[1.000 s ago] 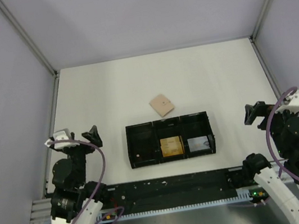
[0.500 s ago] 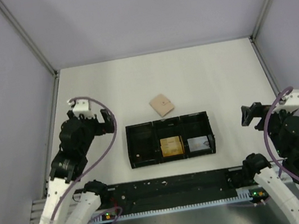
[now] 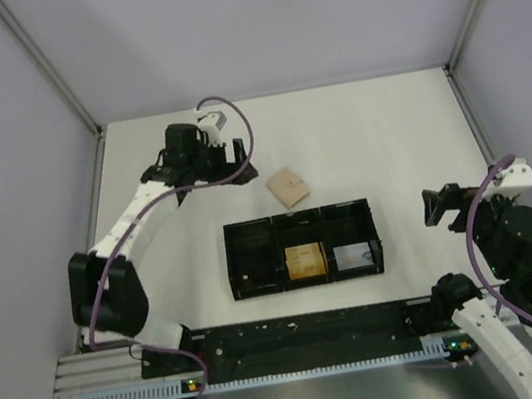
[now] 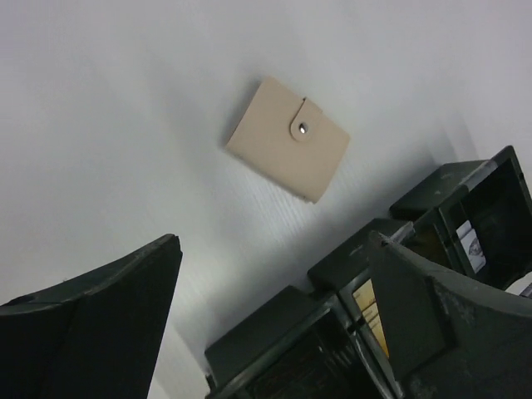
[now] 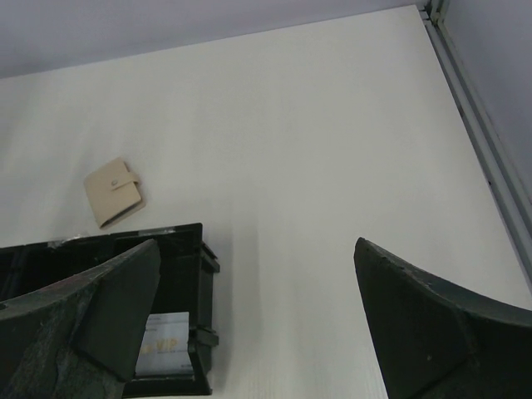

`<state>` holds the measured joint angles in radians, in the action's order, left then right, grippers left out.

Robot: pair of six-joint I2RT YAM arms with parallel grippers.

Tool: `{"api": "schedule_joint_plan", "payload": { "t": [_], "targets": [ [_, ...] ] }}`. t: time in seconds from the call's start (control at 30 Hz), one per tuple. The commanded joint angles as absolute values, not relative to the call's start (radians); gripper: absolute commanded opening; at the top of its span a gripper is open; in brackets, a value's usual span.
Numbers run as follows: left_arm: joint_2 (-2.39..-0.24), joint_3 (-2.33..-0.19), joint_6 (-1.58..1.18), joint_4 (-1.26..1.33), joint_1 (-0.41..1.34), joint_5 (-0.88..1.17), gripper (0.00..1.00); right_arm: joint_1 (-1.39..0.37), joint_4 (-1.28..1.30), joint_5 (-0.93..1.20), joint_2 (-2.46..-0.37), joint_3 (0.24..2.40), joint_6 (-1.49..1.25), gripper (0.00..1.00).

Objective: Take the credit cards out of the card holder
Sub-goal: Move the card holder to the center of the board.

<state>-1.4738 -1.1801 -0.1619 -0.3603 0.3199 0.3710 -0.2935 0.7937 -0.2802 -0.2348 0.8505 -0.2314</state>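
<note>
Card holder: tan bi-fold, folded shut with its snap tab fastened, lying flat and slightly skewed on the counter; nothing touches it.
Position of card holder: just beyond the far wall of the black tray, roughly in line with the middle compartment and apart from the tray.
Black tray: three compartments in a row, set near the arm bases.
Middle compartment: holds an orange-tan square block.
Right compartment: holds a pale grey card lying flat; the right wrist view shows print on it.
Left gripper: arm stretched out over the far left of the counter; jaws spread wide with nothing between them, poised to the left of the card holder and clear of it. The left wrist view looks at the holder past both fingers.
Right gripper: raised at the right side, near the tray's right end; jaws parted wide, holding nothing.
</note>
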Motion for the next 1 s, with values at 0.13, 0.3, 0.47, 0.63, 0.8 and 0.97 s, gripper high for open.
{"api": "schedule_joint_plan", "payload": {
  "t": [0.13, 0.3, 0.47, 0.63, 0.8, 0.97],
  "targets": [
    [-1.874, -1.449, -0.247, -0.233, 0.333, 0.659, 0.90, -0.318, 0.755, -0.253, -0.221, 0.835, -0.226, 0.99],
    [-2.057, -1.598, -0.235, -0.232, 0.350, 0.701, 0.84, -0.322, 0.747, -0.244, -0.219, 0.827, -0.222, 0.99],
    [-2.181, -1.693, -0.232, -0.221, 0.359, 0.729, 0.77, -0.325, 0.742, -0.232, -0.218, 0.821, -0.219, 0.99],
    [-2.249, -1.738, -0.207, -0.242, 0.361, 0.654, 0.78, -0.328, 0.733, -0.216, -0.218, 0.815, -0.212, 0.99],
    [-2.284, -1.749, -0.190, -0.253, 0.364, 0.637, 0.77, -0.330, 0.727, -0.206, -0.218, 0.810, -0.210, 0.99],
    [-2.293, -1.723, -0.170, -0.259, 0.365, 0.699, 0.69, -0.331, 0.726, -0.196, -0.218, 0.807, -0.207, 0.99]
  ]
}}
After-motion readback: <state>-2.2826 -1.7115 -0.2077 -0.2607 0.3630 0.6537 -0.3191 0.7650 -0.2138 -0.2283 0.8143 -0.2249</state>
